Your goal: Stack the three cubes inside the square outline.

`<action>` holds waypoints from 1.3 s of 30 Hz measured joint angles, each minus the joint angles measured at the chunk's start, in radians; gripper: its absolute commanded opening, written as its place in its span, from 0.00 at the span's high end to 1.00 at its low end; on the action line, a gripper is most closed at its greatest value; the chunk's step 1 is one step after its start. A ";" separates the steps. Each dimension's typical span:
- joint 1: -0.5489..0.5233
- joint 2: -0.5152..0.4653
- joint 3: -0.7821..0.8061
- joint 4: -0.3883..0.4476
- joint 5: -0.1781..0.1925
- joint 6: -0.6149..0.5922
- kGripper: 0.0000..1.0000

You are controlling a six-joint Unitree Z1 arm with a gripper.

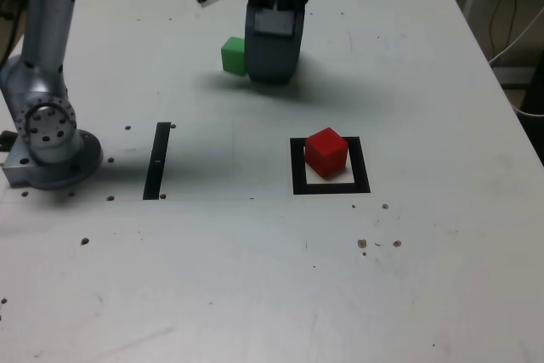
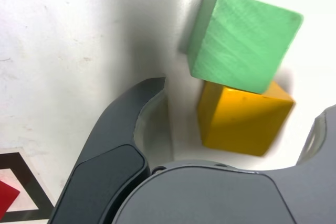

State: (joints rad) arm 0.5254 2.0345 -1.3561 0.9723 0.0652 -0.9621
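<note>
Three cubes (image 2: 244,43), one square outline (image 1: 331,184)

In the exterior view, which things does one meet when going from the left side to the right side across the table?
Arm base → thin black strip → green cube → gripper → red cube, which stands inside the square outline. The yellow cube is hidden in this view.
</note>
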 measured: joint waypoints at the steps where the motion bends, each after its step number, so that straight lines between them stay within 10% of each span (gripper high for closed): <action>1: 0.002 0.004 -0.004 0.000 -0.003 0.001 0.16; 26: 0.057 0.020 -0.032 0.019 -0.016 0.030 0.62; 39: 0.044 0.015 -0.080 -0.016 0.073 0.029 0.71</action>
State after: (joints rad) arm 0.5693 2.0496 -1.4357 0.9566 0.1382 -0.9330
